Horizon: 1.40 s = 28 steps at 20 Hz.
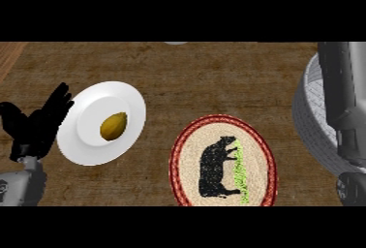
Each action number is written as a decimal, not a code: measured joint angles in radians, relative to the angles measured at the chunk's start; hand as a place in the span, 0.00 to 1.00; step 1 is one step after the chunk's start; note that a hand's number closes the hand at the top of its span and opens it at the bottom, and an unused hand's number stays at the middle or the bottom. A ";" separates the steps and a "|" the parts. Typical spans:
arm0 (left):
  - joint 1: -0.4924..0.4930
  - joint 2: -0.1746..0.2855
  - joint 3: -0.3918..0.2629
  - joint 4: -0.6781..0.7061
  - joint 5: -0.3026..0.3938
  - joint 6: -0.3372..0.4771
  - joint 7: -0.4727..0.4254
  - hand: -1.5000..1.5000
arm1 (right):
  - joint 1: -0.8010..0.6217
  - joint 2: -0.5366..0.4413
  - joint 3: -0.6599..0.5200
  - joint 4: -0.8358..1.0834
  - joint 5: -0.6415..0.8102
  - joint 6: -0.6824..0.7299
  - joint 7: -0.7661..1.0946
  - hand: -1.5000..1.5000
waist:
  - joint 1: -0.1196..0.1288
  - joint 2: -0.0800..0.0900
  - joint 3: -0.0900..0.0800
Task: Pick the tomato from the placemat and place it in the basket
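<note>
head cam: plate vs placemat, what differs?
The plate is white and round; the placemat is a beige oval with a red border and a black animal print. The plate holds a yellow-brown oval food item; the placemat bears only its print. The plate sits next to the left hand, the placemat further right. Both lie flat on the counter.

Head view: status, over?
Left hand open, resting left. Right hand unseen, grey forearm over white ribbed basket. No tomato on red-rimmed oval placemat. White plate sits left.
</note>
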 measured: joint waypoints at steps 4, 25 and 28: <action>-0.020 0.000 0.004 0.038 -0.011 0.002 -0.018 0.50 | 0.095 0.009 -0.023 -0.090 -0.040 -0.025 -0.035 1.00 | -0.007 0.001 0.000; -0.015 -0.010 0.010 0.032 -0.015 -0.009 -0.019 0.50 | 0.329 0.029 -0.145 -0.493 -0.086 -0.145 -0.092 0.00 | -0.002 0.000 0.000; -0.002 -0.014 0.010 0.028 -0.019 -0.006 -0.024 0.50 | 0.360 0.063 -0.183 -0.625 -0.088 -0.179 -0.094 0.00 | -0.012 -0.004 0.000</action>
